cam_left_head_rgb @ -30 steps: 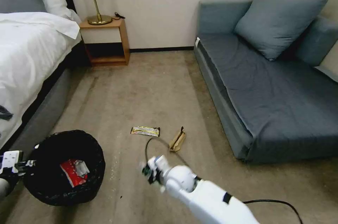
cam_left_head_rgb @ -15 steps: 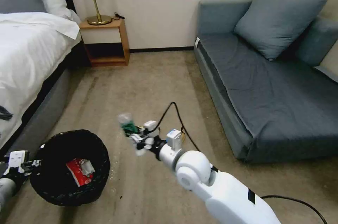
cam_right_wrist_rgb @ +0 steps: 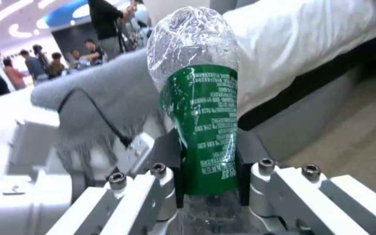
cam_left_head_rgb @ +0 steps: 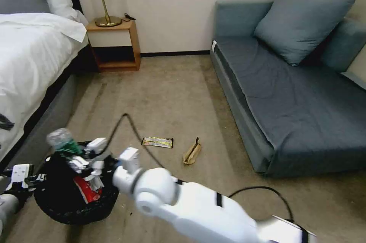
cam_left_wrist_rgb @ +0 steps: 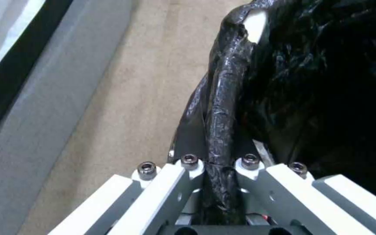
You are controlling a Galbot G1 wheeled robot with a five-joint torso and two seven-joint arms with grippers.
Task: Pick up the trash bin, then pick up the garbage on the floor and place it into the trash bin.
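The right gripper (cam_left_head_rgb: 82,155) pinches the green-labelled bottle (cam_left_head_rgb: 63,140) over the trash bin (cam_left_head_rgb: 76,205), ready for dropping. The left gripper (cam_left_wrist_rgb: 220,182) clamps the bin's rim, steadying it

- Right gripper (cam_left_head_rgb: 82,155) above the trash bin (cam_left_head_rgb: 57,205), clamping the clear bottle (cam_left_head_rgb: 63,140).
- Left gripper (cam_left_head_rgb: 28,178) at the bin's rim.
- Gold-black wrapper (cam_left_head_rgb: 157,142) and tan pouch (cam_left_head_rgb: 191,153) on the carpet (cam_left_head_rgb: 167,94), near the sofa (cam_left_head_rgb: 289,98).

The floor (cam_left_head_rgb: 167,94) carries a gold-black wrapper (cam_left_head_rgb: 157,142) and a tan pouch (cam_left_head_rgb: 191,153), both lying well beyond the right jaws, near each other.
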